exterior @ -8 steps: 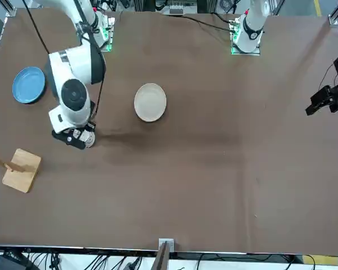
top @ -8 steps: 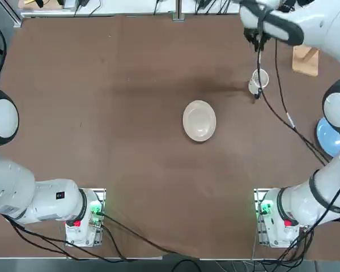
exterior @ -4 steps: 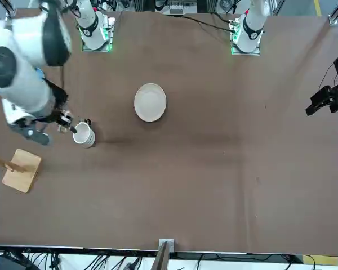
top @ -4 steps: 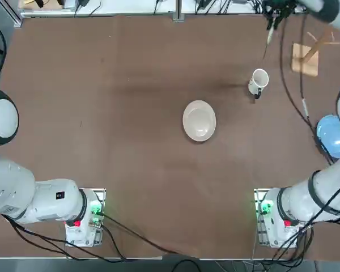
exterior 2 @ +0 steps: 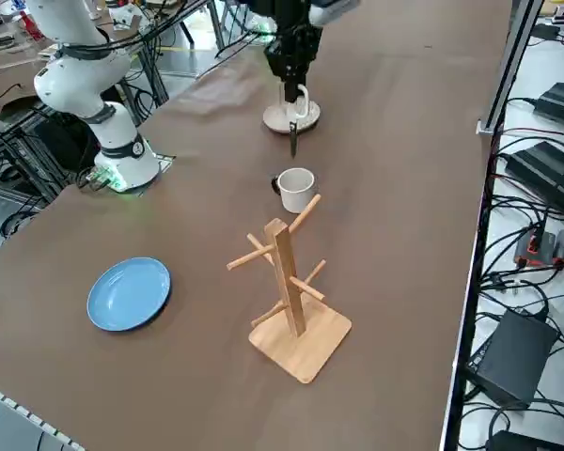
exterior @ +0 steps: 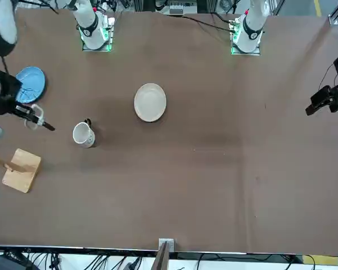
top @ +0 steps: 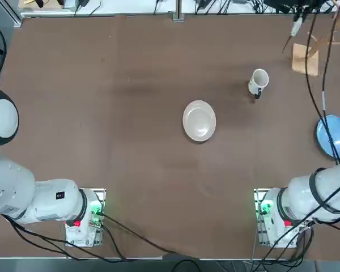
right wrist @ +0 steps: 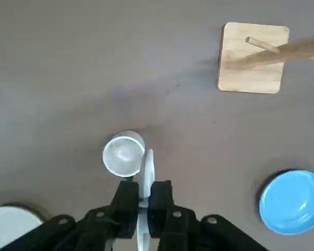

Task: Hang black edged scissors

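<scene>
My right gripper [right wrist: 144, 201] is shut on the black edged scissors [right wrist: 147, 166]. They hang blade down from its fingers, high above the table. In the right side view the gripper [exterior 2: 290, 66] holds the scissors [exterior 2: 293, 139] in the air beyond the white mug [exterior 2: 295, 189]. The wooden hanging rack [exterior 2: 287, 280], with several pegs, stands nearer that camera, apart from the scissors. From overhead the scissors [top: 293, 28] show at the table's far right, close to the rack [top: 306, 56]. The front view has the scissors [exterior: 40, 122] at the left edge, above the rack [exterior: 21, 169].
The white mug [top: 259, 80] with a dark handle stands upright on the brown table [top: 130, 141]. A cream plate [top: 199, 120] lies at mid table. A blue plate [top: 334, 136] lies at the right edge. Cables trail from the right arm across the right side.
The right arm has risen from above the mug and swung toward the table's far right corner and the rack, carrying the scissors. The mug now stands uncovered.
</scene>
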### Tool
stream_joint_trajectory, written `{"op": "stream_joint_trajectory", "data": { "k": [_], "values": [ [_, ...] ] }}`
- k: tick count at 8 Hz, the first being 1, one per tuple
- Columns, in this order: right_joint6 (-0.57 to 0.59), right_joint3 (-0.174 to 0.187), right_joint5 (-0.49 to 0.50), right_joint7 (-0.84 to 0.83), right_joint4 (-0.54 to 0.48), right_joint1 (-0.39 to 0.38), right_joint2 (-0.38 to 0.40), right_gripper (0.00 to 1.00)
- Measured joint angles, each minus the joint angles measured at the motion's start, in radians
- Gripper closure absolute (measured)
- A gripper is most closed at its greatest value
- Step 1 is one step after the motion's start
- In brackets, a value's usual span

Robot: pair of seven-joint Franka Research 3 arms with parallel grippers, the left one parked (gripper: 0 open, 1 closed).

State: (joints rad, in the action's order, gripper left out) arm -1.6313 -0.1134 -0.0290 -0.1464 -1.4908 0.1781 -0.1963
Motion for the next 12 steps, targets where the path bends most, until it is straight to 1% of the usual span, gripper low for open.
{"op": "stream_joint_trajectory", "data": {
  "k": [2, 3, 4, 6, 8, 10, 11, 12],
  "values": [
    [-0.004, 0.001, 0.092, 0.165, 0.044, 0.129, -0.034, 0.87],
    [-0.006, 0.001, 0.132, 0.210, 0.085, 0.177, -0.062, 0.87],
    [-0.009, 0.001, 0.166, 0.226, 0.139, 0.207, -0.099, 0.87],
    [-0.014, 0.001, 0.238, 0.228, 0.255, 0.235, -0.186, 0.87],
    [-0.051, 0.000, 0.343, 0.220, 0.349, 0.264, -0.294, 0.87],
    [-0.106, -0.008, 0.374, 0.190, 0.436, 0.271, -0.397, 0.87],
    [-0.119, -0.012, 0.374, 0.180, 0.467, 0.271, -0.433, 0.87],
    [-0.121, -0.013, 0.374, 0.174, 0.487, 0.273, -0.452, 0.87]
  ]
}}
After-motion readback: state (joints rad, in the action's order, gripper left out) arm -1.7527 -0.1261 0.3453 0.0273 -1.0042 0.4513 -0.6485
